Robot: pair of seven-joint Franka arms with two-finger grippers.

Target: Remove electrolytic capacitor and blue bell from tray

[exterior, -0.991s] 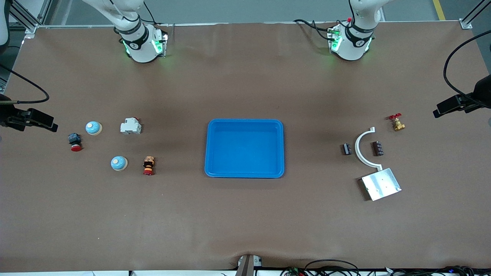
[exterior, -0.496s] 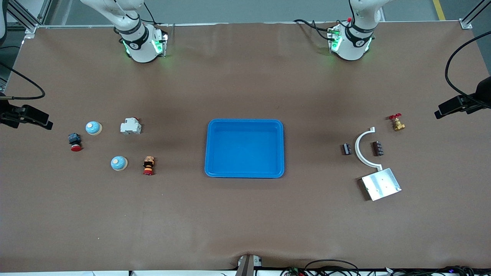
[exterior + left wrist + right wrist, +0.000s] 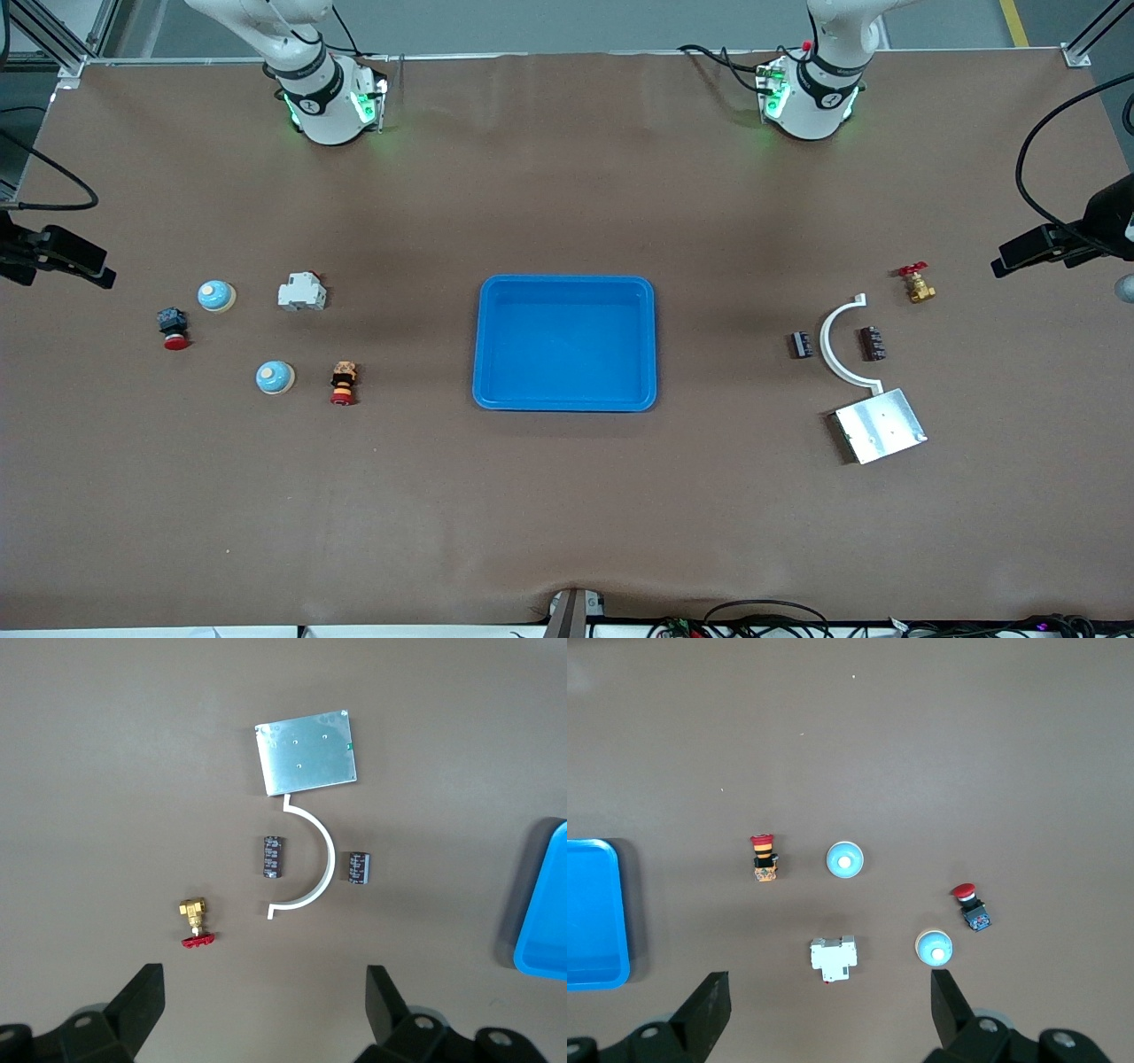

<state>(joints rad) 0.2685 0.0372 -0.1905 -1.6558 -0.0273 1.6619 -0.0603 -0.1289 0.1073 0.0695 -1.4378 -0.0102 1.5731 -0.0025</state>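
Probably a robotics lab: 2 arm bases [image 3: 328,102] bolted to a paper-covered table [image 3: 567,514].

The left gripper [image 3: 261,992] hangs with its black fingers [image 3: 142,1001] spread wide over bare brown table [image 3: 106,771]. A white curved bracket [image 3: 321,859] has one capacitor [image 3: 272,857] inside its arc and a second capacitor [image 3: 357,868] just outside it. A silver metal plate [image 3: 306,751] touches the bracket's end. A brass valve [image 3: 194,920] with a red handle lies apart. A blue tray [image 3: 545,904] shows at the edge.
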